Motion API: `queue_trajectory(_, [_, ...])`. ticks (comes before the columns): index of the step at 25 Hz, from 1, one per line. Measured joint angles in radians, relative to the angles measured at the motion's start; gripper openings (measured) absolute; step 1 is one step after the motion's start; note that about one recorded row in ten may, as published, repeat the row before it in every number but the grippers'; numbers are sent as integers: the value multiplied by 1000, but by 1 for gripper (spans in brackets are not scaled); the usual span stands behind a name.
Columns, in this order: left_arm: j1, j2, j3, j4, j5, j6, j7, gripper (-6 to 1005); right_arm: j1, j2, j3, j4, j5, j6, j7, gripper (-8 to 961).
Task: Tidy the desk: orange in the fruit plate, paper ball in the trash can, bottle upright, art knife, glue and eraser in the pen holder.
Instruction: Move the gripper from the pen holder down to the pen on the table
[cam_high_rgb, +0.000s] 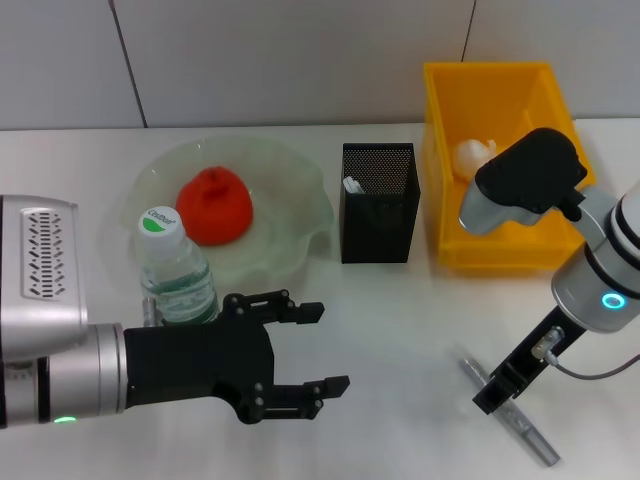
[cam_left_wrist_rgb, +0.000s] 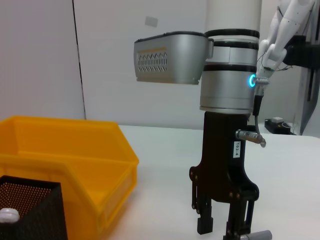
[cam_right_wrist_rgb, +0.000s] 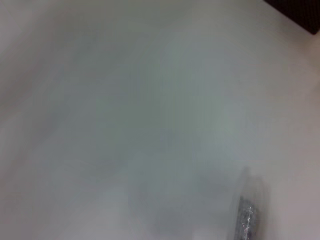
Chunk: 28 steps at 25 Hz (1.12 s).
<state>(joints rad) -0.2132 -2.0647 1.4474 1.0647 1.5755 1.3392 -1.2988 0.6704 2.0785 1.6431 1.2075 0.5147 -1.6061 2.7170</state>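
The right gripper (cam_high_rgb: 497, 392) was set low over the art knife (cam_high_rgb: 510, 408); it was still partly open. A skewed grasp risked slippage. The left gripper (cam_high_rgb: 330, 348) was held open, empty, at 7 o'clock.

one orange (cam_high_rgb: 215, 208); one bottle (cam_high_rgb: 175, 270), one knife (cam_high_rgb: 510, 408); two grippers

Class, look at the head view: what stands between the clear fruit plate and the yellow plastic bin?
The black mesh pen holder stands between the clear fruit plate and the yellow plastic bin, as the head view shows.
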Motion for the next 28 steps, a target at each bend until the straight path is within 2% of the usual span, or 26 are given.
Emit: queue_trajectory(28, [-2,0,-6,3,0,12,2,788,12,0,-45,-41,-7,46,15,530])
